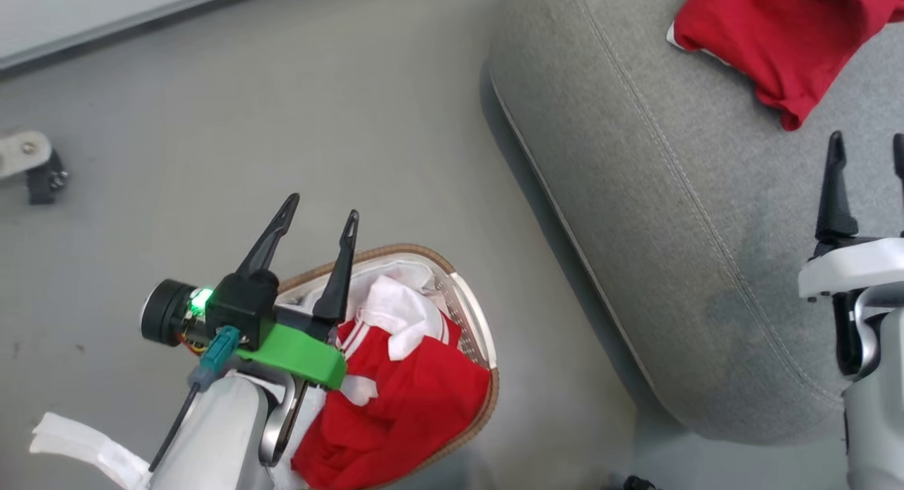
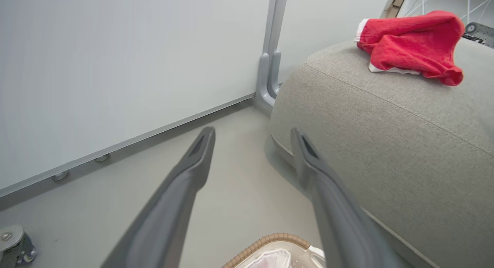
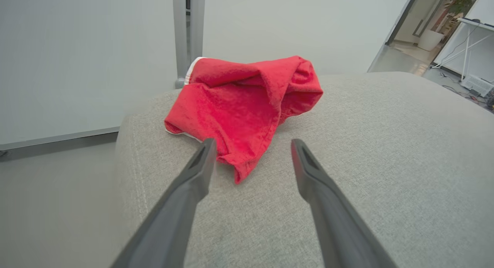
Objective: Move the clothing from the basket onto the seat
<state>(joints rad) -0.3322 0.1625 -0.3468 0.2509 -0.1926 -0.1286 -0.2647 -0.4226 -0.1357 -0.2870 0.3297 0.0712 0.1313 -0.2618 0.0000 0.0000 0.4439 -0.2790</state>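
One red garment [image 1: 780, 31] lies crumpled on the grey seat [image 1: 635, 193], also seen as a red garment [image 3: 247, 106] just beyond my right gripper [image 3: 251, 144], whose fingers stand apart with nothing between them. More red clothing [image 1: 395, 405] with white trim fills the basket [image 1: 480, 320] on the floor at the lower middle. My left gripper [image 1: 321, 207] hovers open over the basket's far rim, holding nothing. In the left wrist view, that gripper [image 2: 252, 133] points at the floor beside the seat [image 2: 386, 144], with the red garment [image 2: 413, 44] on top.
A white panel wall [image 2: 115, 67] with a grey post [image 2: 270, 67] runs behind the seat. A caster wheel [image 1: 42, 176] stands on the floor at the far left. A white cloth strip [image 1: 78, 444] lies by my left forearm.
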